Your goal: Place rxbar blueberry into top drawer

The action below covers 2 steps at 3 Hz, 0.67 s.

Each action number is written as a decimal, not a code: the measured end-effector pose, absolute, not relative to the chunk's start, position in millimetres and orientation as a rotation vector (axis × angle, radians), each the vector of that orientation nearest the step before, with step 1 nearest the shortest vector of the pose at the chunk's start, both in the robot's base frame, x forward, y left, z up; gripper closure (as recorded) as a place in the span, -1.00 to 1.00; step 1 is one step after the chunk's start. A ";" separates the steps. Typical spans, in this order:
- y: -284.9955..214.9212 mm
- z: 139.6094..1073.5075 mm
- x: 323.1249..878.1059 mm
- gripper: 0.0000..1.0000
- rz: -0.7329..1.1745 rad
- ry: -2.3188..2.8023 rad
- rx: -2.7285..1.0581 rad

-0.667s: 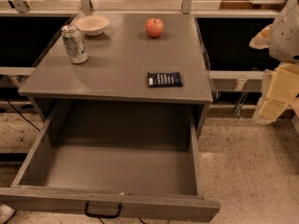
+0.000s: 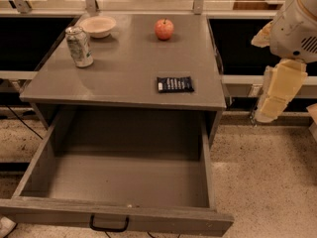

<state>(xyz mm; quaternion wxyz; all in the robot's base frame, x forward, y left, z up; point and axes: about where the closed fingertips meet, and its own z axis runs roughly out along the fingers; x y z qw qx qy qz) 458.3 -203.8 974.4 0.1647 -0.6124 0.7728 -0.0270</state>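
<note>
The rxbar blueberry [image 2: 175, 84] is a flat dark bar with white lettering. It lies on the grey tabletop [image 2: 124, 68] near its front right edge. The top drawer [image 2: 119, 182] is pulled fully open below the tabletop, its inside is bare, and a black handle [image 2: 109, 225] sits on its front panel. My gripper [image 2: 277, 90] hangs at the right side of the view, off the table's right edge and well right of the bar. It holds nothing that I can see.
A red apple [image 2: 164, 29] sits at the back middle of the tabletop. A white bowl [image 2: 98, 26] and an upright soda can [image 2: 79, 46] stand at the back left. Speckled floor [image 2: 267, 172] lies to the right of the drawer.
The arm and gripper have shifted a little to the left, toward the table. The bar, apple, can, bowl and drawer have not moved.
</note>
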 end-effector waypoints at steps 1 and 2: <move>-186.7 967.2 479.9 -1.00 -0.031 2.182 -1.775; -170.7 958.3 495.9 -1.00 0.007 2.162 -1.809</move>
